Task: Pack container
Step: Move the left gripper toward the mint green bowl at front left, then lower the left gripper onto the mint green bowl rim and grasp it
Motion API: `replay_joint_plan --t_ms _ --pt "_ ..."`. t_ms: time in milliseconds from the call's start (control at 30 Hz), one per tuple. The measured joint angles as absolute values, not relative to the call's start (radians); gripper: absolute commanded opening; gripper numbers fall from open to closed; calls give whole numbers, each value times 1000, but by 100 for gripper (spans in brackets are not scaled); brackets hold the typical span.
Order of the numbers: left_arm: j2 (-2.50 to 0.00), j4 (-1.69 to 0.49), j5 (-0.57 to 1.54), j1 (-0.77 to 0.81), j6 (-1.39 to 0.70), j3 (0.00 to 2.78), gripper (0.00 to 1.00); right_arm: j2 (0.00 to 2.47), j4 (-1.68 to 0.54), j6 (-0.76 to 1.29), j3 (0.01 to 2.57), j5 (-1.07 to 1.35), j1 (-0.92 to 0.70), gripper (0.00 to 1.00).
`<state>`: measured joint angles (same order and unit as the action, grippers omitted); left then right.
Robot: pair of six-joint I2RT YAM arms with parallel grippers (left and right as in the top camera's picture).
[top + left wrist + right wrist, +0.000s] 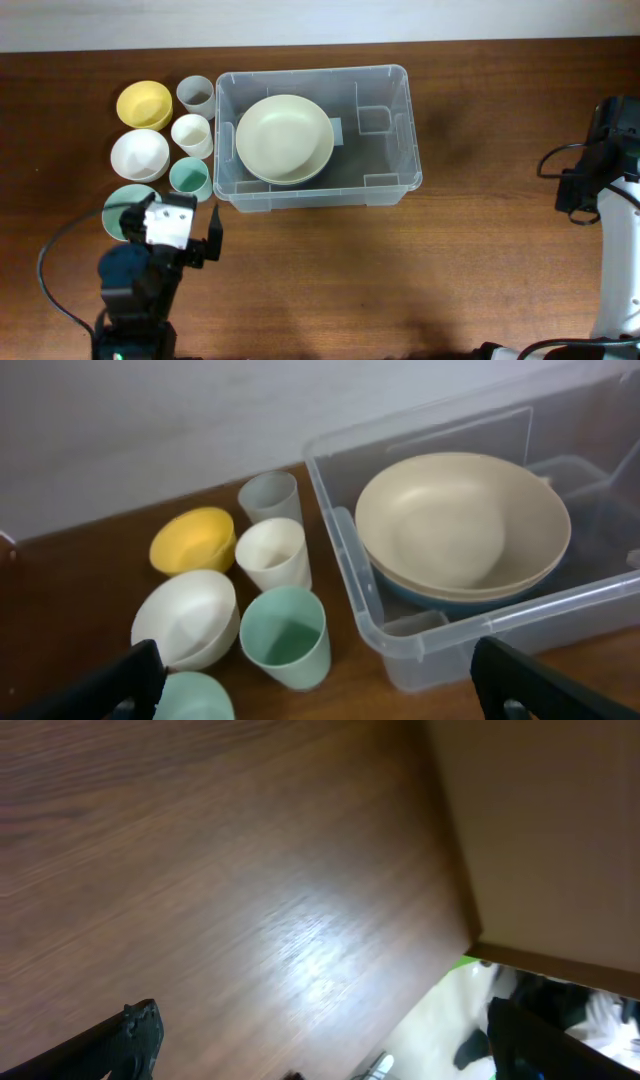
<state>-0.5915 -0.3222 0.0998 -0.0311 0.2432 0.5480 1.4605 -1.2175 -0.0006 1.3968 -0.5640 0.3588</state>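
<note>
Overhead: container [388, 150] stood mid-table [400, 280], large cream bowl [285, 138] already inside. Three cups [191, 134] and three small bowls [139, 153] waited outside, just left of it. My left gripper [315, 655] hung wide open, empty, near them. Right gripper [322, 1020] wide open, empty, well apart. I judged packing barely begun.

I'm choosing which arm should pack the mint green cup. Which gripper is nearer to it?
Left. The left gripper hovers open on the near side of the mint green cup. The right gripper is far off to the right, beyond the container.
</note>
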Motion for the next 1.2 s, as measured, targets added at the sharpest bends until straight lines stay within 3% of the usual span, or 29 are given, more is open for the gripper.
replay_joint_plan --t_ms 200,400,533,767,1200 --pt "-843 -573 108 -166 150 807 100 1460 -1218 -1 1396 -537 359 99" --pt "-1003 -651 208 -277 105 1009 100 1461 -1217 -1 1396 -529 359 99" --pt "-1020 -701 124 -300 -33 1022 100 1461 -1217 0 1396 -529 358 99" --pt "-1063 -785 -57 -482 -305 1022 100 1461 -1217 -1 1396 -529 359 99" --pt "-1276 -849 9 -552 -450 1023 100 1461 -1217 0 1396 -528 358 99"
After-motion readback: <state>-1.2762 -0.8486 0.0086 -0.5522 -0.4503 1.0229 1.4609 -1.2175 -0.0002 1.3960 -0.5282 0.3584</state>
